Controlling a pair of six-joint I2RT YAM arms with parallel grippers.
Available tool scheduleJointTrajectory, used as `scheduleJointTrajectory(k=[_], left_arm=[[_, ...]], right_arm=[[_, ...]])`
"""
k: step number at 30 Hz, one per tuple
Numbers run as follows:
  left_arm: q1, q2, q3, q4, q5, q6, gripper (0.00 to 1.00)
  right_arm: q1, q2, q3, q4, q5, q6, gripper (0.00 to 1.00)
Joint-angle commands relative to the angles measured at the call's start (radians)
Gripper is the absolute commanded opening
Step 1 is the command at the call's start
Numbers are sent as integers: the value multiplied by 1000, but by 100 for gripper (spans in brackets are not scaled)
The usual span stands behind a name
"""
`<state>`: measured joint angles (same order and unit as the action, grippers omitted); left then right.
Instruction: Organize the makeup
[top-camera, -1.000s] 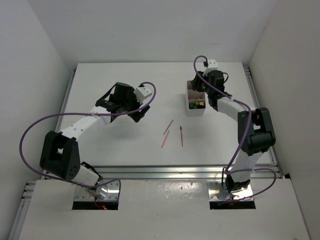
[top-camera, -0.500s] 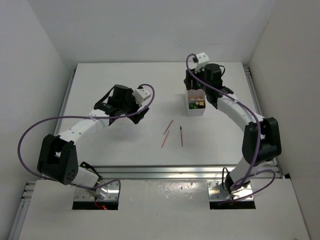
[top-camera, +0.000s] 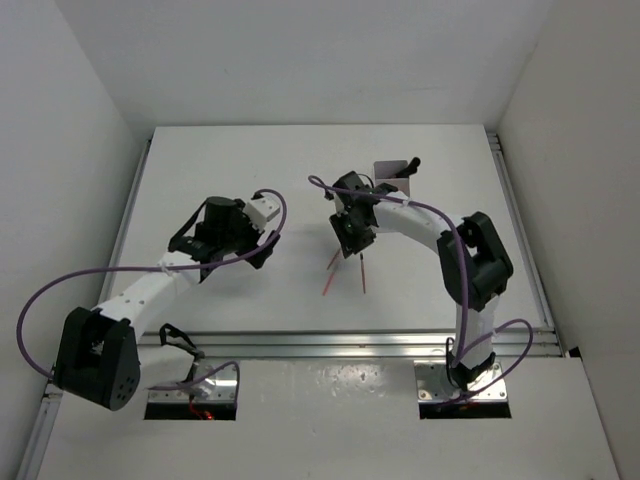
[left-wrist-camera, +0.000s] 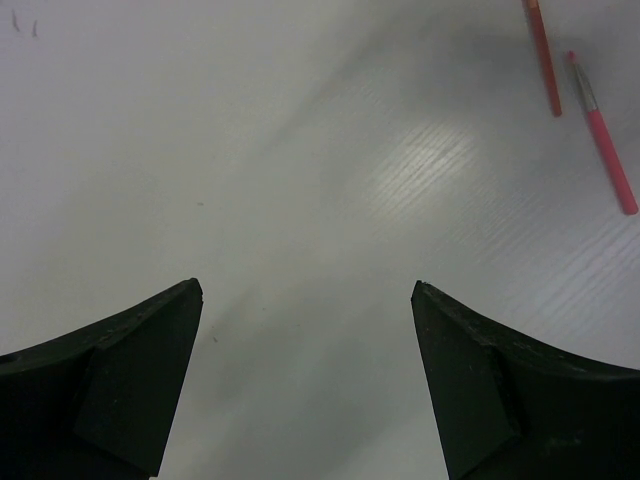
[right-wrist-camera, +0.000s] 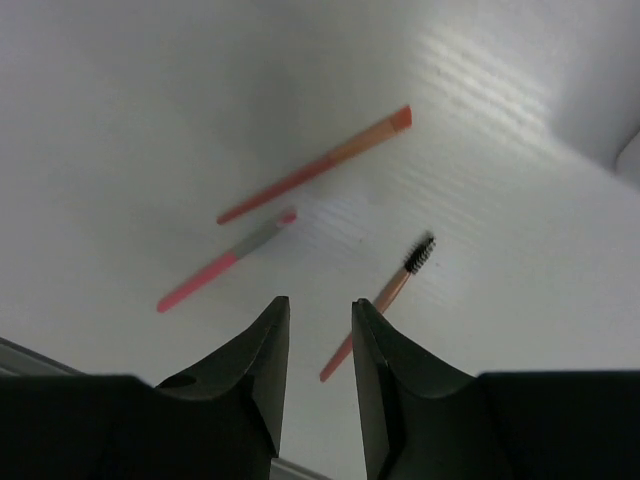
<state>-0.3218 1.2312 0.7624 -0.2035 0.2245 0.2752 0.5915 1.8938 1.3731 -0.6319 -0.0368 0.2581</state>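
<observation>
Your right gripper (right-wrist-camera: 318, 305) has swung from the box (top-camera: 392, 170) at one o'clock to hover over the brushes mid-bench (top-camera: 220, 160), fingers nearly together, empty. Left gripper (left-wrist-camera: 305, 300), at nine o'clock, is spread and empty. The next move likely calls for widening, descending and pinching a brush.

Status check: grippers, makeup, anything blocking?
Left gripper wide open, empty, over table. Right gripper narrowly open, empty, above orange brush, pink brush and black-tipped brush lying loose. Nothing blocking them.
</observation>
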Motion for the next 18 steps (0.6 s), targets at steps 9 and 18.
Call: scheduleJointTrajectory(k=[9,18], left_arm=[[49,-124,-103,105,44,-37,92],[67,-144,-114,124,53,-47,93]], right_arm=[[-10,73,55,-239,109,142,31],[-59,114,20,-178,49,158,32]])
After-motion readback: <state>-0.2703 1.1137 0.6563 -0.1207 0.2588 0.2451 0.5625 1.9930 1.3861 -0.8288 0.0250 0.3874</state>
